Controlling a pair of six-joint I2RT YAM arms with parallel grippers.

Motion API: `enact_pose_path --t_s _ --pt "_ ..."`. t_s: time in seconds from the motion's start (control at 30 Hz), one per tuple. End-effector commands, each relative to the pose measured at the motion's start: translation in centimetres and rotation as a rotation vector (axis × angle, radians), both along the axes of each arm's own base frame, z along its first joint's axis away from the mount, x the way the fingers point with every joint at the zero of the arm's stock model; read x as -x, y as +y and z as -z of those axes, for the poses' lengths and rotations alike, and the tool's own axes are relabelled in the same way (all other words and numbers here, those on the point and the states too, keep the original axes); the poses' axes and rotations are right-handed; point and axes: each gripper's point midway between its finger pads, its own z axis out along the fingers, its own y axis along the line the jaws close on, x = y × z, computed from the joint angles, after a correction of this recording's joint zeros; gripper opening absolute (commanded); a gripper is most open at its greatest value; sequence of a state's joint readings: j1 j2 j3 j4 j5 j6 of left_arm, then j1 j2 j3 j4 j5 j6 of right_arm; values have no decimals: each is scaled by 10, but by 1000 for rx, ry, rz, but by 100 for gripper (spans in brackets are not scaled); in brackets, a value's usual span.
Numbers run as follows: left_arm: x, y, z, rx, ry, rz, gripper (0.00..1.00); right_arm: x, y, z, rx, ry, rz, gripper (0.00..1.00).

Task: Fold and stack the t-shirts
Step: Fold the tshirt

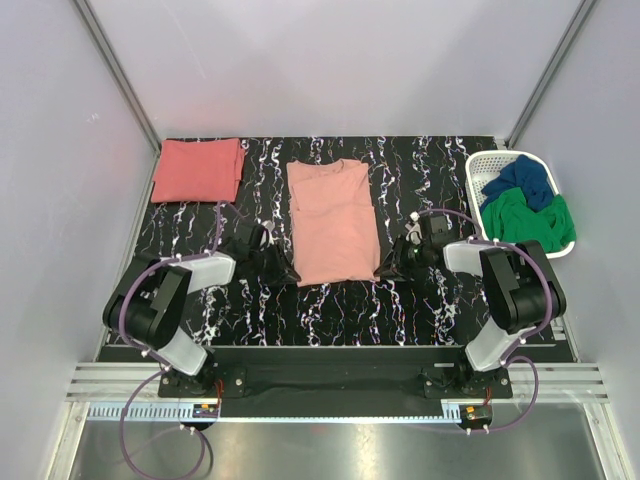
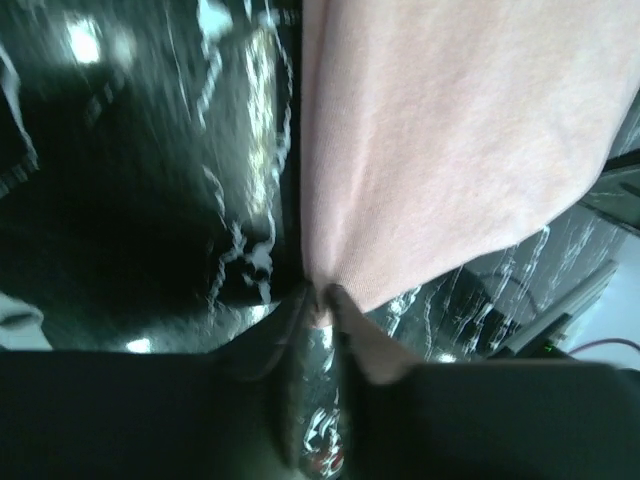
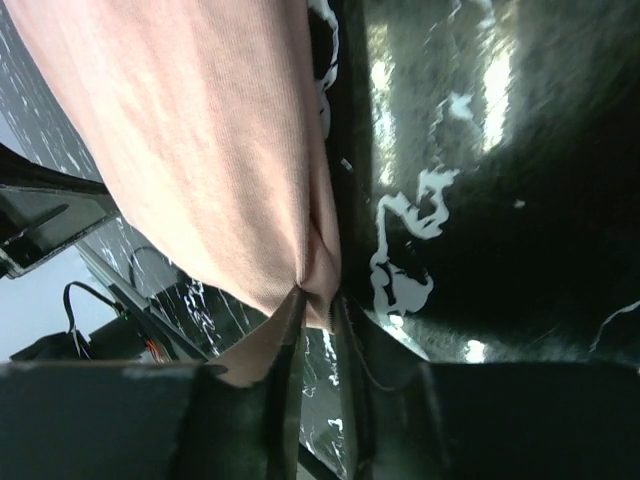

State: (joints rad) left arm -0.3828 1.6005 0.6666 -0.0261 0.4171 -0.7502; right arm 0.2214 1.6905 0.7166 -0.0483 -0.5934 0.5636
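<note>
Mid-worktop (image 1: 425,175): pale salmon-pink shirt (image 1: 332,222) lies flat, folded into a long rectangle with the sleeves tucked in. It is soft fine-knit cloth. The left hand (image 2: 322,300) is pinched tight on its near left corner, with the cloth bunched to a point between the dark fingers. The right hand (image 3: 318,305) is clamped the same way on the near right corner. Creases run toward each grip. The darker coral-red shirt (image 1: 198,169) sits folded into a neat square at far left, apart from the pink one. The worktop is glossy black with white marble veins. A white slotted plastic basket (image 1: 473,185) at far right holds crumpled blue cloth (image 1: 522,180) and green cloth (image 1: 530,222).
</note>
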Motion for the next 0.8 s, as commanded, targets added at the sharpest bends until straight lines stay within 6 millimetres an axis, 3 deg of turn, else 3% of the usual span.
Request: enact_pose_path --t_s 0.0,0.07,0.27,0.57,0.67,0.77 --pt "32 18 18 -78 91 -32 29 16 -1 8 45 22 2 29" --pt "33 25 21 -116 96 -53 37 16 -1 7 49 13 8 35" --pt "27 25 21 -121 93 -69 50 17 -6 12 82 21 16 36" --pt "29 28 35 -140 130 -101 52 21 -20 16 174 46 44 48" --pt "28 32 39 -158 130 -116 52 20 -21 15 178 41 49 56" --pt "25 30 41 -151 124 -119 50 20 -18 18 161 43 49 58"
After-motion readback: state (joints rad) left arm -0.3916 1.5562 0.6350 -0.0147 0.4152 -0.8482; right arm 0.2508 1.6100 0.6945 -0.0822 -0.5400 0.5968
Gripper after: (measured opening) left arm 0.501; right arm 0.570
